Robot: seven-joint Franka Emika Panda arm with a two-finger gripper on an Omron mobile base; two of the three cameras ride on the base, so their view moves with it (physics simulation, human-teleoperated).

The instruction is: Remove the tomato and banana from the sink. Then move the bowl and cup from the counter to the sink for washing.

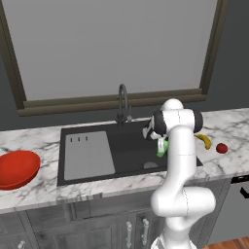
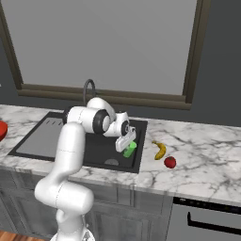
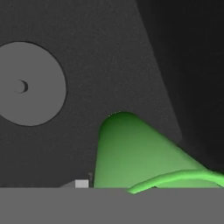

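From the left base view, your gripper (image 1: pixel 160 142) hangs over the black recessed sink (image 1: pixel 129 146) with the small green tapered cup (image 1: pixel 162 147) at its tips; whether it grips, you cannot tell. The right base view shows the yellow banana (image 2: pixel 160 150) and red tomato (image 2: pixel 170 162) out on the white marble surface (image 2: pixel 202 160). In the hand view the cup sits low beside the drain (image 3: pixel 27 84), so release it, then fetch the red bowl (image 1: pixel 17 168).

Sink (image 1: pixel 127 146): we find it set into the counter (image 1: pixel 44 187), below the window (image 1: pixel 112 48), its drainboard (image 1: pixel 88 155) filling the left part.
Faucet (image 1: pixel 122 104): we place it behind the sink, at the back rim.
Drain (image 3: pixel 27 84): we see it in the basin floor, near the front.
Cup (image 2: pixel 130 148): we log it over the right part of the basin, below the gripper (image 2: pixel 126 141).
Bowl (image 1: pixel 15 168): we list it on the counter, well left of the sink.
Banana (image 2: pixel 160 150): we list it on the counter, just right of the sink.
Tomato (image 2: pixel 170 162): we note it on the counter, near the banana, to its right and nearer the front edge.
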